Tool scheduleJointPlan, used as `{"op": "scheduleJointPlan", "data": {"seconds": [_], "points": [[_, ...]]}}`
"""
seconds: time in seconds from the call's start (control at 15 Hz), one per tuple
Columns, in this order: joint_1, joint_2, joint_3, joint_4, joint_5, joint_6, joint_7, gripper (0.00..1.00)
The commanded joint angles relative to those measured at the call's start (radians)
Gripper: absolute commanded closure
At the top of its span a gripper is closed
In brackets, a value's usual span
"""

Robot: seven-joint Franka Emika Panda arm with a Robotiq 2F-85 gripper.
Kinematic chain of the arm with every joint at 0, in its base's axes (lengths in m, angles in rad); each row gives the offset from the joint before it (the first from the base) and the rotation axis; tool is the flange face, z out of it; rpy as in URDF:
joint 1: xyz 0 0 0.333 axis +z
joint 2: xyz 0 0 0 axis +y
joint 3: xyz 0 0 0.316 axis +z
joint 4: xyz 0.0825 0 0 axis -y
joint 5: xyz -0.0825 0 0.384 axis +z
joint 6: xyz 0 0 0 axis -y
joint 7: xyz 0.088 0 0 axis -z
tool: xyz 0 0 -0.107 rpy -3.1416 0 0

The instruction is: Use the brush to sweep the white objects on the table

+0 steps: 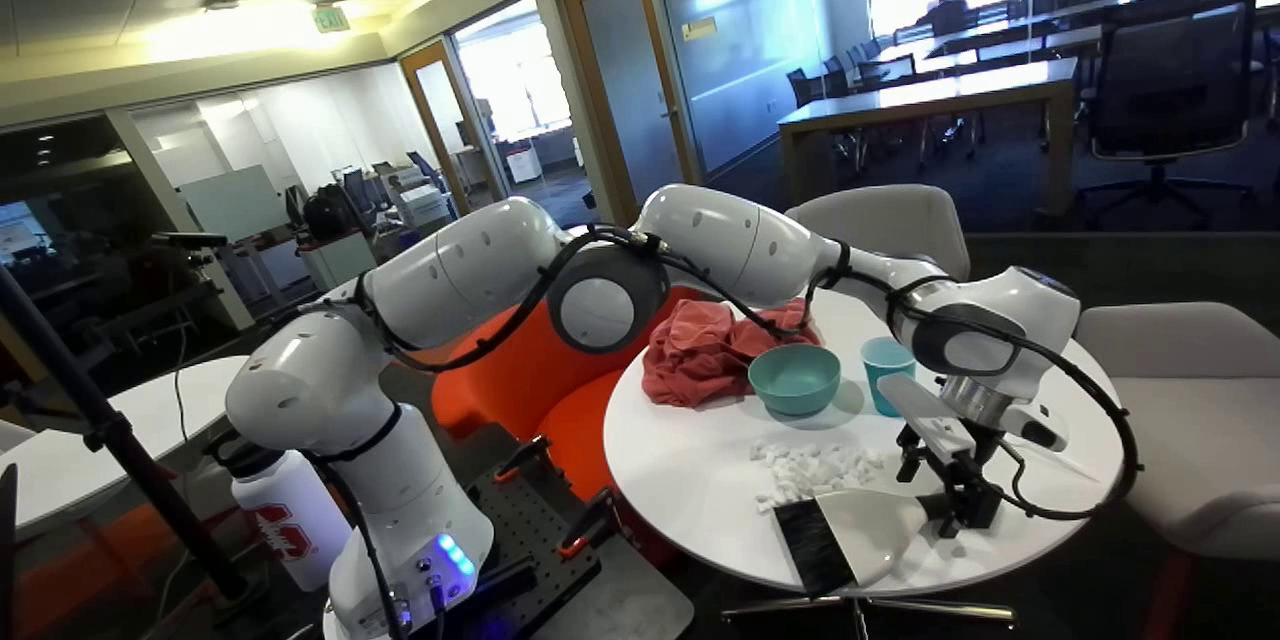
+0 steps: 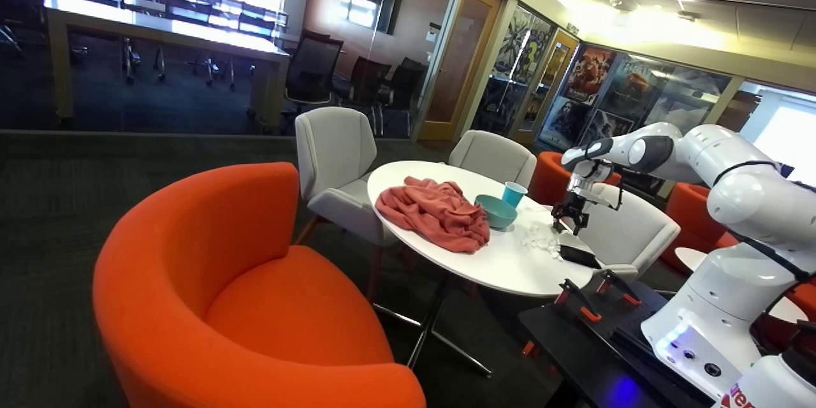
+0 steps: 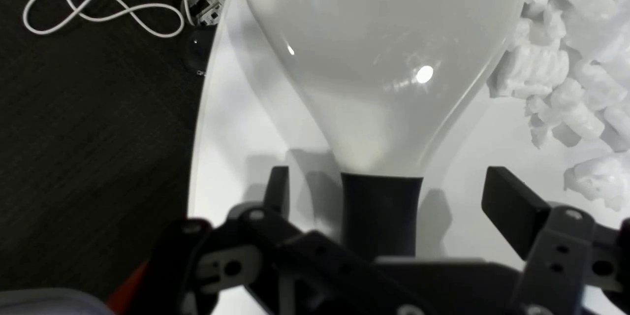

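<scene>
Closest to me in the wrist view, my gripper (image 3: 391, 194) has its fingers (image 3: 512, 206) spread wide, one on each side of the black handle (image 3: 381, 211) of the brush (image 3: 381, 93), with visible gaps between them and it. The brush lies on the white table (image 1: 670, 455), its glossy pale body fanning out ahead of the fingers; in an exterior view I make out its black bristles (image 1: 815, 547) near the table's rim. Just beside the brush, the white scraps (image 1: 815, 470) sit in a loose heap; I cannot tell whether the closest ones touch it. Past the heap I have a teal bowl (image 1: 795, 382), and near it an upright blue cup (image 1: 888, 385), with a strip of tabletop showing between the two in an exterior view. A crumpled red cloth (image 2: 440, 213) lies just beside the bowl, on the side away from the brush. Around the table, in both exterior views, I see pale grey chairs (image 2: 494, 156) and orange seating (image 2: 255, 306). Farthest off, behind a glass wall (image 1: 740, 70) beside a wood-framed door (image 1: 625, 70), stand a long table (image 1: 930, 92) and dark office chairs (image 1: 1165, 80).
</scene>
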Motion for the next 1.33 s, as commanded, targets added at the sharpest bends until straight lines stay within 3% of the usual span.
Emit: {"op": "scheduleJointPlan", "data": {"seconds": [0.0, 0.13, 0.2, 0.33, 0.6, 0.73, 0.8, 0.87, 1.0, 1.2, 1.27], "points": [[-0.013, 0.060, 0.014, 0.114, -0.001, -0.087, -0.003, 0.00], [-0.011, 0.077, 0.011, 0.145, -0.006, -0.133, 0.001, 0.01], [-0.011, 0.085, 0.011, 0.160, -0.007, -0.153, 0.005, 0.26], [-0.012, 0.103, 0.010, 0.193, -0.010, -0.190, 0.007, 0.29], [-0.017, 0.141, 0.010, 0.258, -0.012, -0.227, 0.018, 0.60], [-0.011, 0.137, -0.003, 0.249, -0.003, -0.212, 0.027, 0.66], [-0.008, 0.141, -0.005, 0.257, -0.006, -0.212, 0.030, 0.57], [-0.005, 0.143, -0.008, 0.258, -0.008, -0.207, 0.036, 0.19], [-0.001, 0.147, -0.009, 0.261, -0.009, -0.205, 0.040, 0.17], [0.004, 0.161, -0.010, 0.268, -0.011, -0.207, 0.053, 0.00], [0.006, 0.168, -0.010, 0.270, -0.013, -0.207, 0.054, 0.06]]}}
